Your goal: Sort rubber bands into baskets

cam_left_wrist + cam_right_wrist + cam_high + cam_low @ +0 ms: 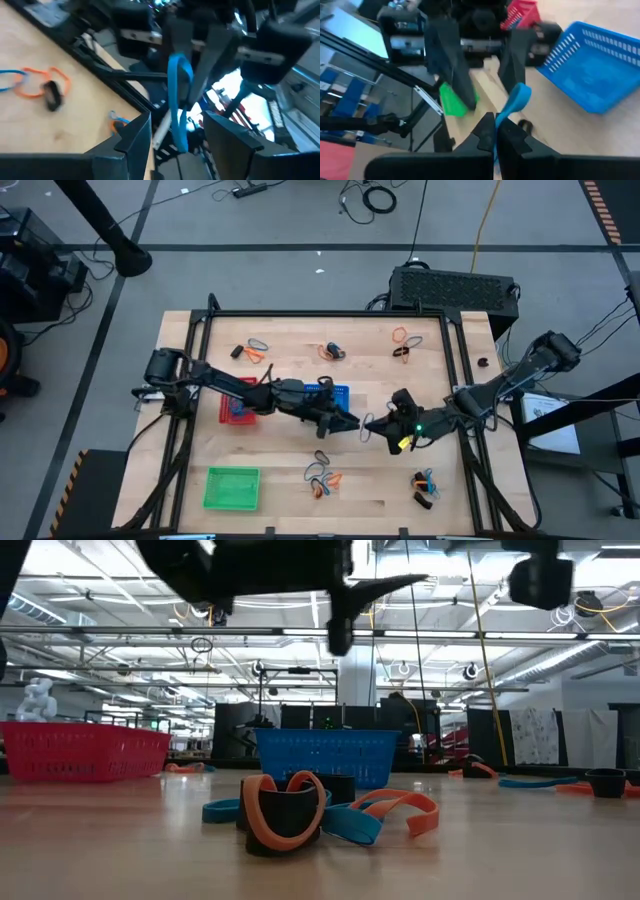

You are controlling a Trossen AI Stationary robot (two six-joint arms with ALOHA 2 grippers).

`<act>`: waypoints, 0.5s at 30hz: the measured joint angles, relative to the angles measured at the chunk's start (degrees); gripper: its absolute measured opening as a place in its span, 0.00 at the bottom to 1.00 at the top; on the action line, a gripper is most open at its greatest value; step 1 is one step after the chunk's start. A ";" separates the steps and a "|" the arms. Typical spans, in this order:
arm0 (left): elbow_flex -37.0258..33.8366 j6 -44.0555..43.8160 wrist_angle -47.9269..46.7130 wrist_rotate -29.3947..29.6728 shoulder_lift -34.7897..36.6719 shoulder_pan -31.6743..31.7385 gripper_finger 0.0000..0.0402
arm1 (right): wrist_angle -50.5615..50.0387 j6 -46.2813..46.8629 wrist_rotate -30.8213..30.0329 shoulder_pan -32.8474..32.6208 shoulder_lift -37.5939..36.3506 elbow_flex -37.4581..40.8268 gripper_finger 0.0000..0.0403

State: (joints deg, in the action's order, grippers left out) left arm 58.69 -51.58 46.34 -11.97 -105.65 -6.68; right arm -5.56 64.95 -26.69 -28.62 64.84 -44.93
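While a blue rubber band (516, 102) is pinched between the pressed-together fingers of the right gripper (372, 426), raised beside the blue basket (330, 397), it could be stretched and snapped away if the arms are drawn apart. The left gripper (352, 421), fingers spread, is held around the band's far loop, so a closing off-centre would let it be dropped onto the table (290, 500) short of the basket.
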 joint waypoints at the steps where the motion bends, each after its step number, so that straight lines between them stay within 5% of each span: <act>1: 0.83 0.20 -0.09 -1.16 -0.53 0.00 0.47 | 0.80 -0.72 0.24 0.55 0.00 0.00 0.00; 15: 2.74 2.48 -0.93 -3.02 -2.02 -0.02 0.43 | 2.95 -4.64 2.95 2.84 -0.02 0.00 0.00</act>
State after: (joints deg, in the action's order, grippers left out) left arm 61.43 -49.10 45.41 -14.99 -107.68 -6.70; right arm -2.61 60.31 -23.74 -25.78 64.82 -44.93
